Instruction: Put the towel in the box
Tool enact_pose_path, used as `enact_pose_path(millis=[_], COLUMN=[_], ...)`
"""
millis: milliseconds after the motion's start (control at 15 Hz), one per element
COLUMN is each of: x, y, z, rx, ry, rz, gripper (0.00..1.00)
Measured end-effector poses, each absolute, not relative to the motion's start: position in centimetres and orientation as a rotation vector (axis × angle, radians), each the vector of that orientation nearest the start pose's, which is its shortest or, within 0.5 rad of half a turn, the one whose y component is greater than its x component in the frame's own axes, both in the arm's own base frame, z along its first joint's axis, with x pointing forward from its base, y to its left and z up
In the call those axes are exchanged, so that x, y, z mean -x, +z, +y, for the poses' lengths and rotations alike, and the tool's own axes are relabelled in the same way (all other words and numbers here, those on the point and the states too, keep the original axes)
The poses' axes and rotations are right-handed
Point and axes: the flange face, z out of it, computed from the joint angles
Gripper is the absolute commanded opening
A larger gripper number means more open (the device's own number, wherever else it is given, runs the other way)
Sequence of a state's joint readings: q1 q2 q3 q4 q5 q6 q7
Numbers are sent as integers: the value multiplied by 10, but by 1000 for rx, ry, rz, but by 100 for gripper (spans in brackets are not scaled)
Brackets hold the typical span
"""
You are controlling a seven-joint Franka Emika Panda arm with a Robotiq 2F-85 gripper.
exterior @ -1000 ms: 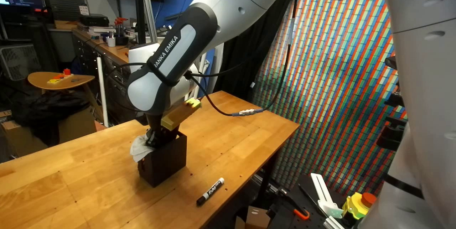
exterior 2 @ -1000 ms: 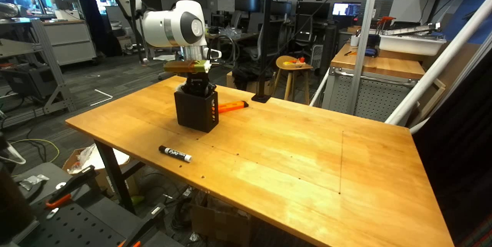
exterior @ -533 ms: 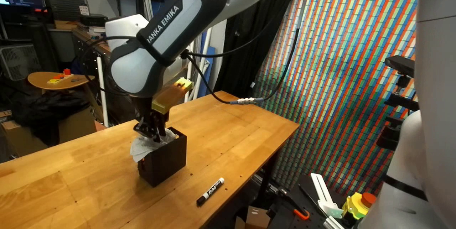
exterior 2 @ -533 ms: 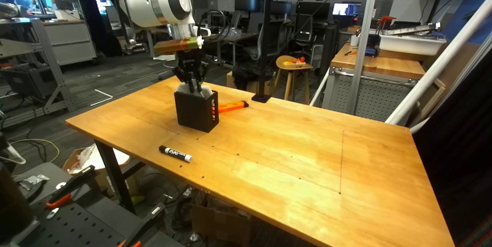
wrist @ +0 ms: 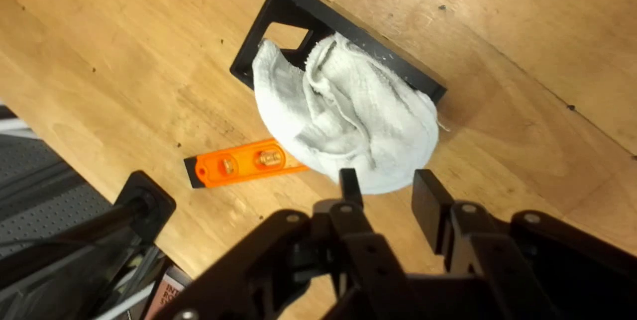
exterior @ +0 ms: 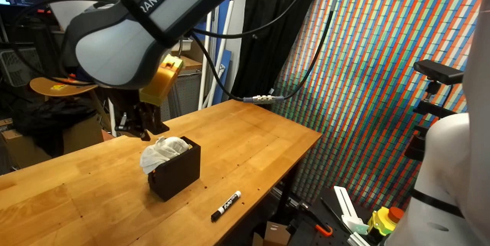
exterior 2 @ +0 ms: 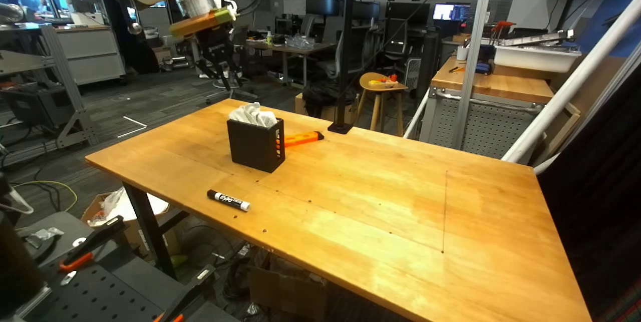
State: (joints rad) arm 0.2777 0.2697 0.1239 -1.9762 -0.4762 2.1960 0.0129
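A white crumpled towel (wrist: 348,106) sits in the mouth of the black box (wrist: 363,44) and bulges above its rim. One side of the towel hangs over the box's edge. The towel also shows in both exterior views (exterior: 162,152) (exterior 2: 253,115), with the black box (exterior: 178,175) (exterior 2: 253,144) upright under it. My gripper (wrist: 385,180) is open, with nothing between its fingers. In both exterior views the gripper (exterior: 155,133) (exterior 2: 231,85) hangs above the towel and off to one side, apart from it. The towel's lower part inside the box is hidden.
An orange level (wrist: 239,163) lies on the wooden table (exterior: 95,184) beside the box, partly under the towel in the wrist view. A black marker (exterior: 226,206) lies near the table edge. A black post (exterior 2: 340,86) stands at the table's far edge.
My gripper was down in the box's mouth, then rose off the towel and moved up and away from the box. The towel stays in the box, and its top now shows uncovered.
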Motion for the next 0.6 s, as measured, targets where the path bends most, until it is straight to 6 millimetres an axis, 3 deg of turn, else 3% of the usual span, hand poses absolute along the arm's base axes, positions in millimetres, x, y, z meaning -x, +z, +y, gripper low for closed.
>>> enact_pose_path(millis=[133, 200, 267, 467, 600], x=[-549, -544, -539, -529, -525], y=[332, 331, 329, 317, 306], z=[242, 254, 264, 286, 294], rx=[3260, 3241, 3218, 3145, 3094], ry=[-56, -58, -57, -32, -3], rz=[-1316, -1392, -1463, -1664, -1793], gripper=[49, 55, 52, 54, 65])
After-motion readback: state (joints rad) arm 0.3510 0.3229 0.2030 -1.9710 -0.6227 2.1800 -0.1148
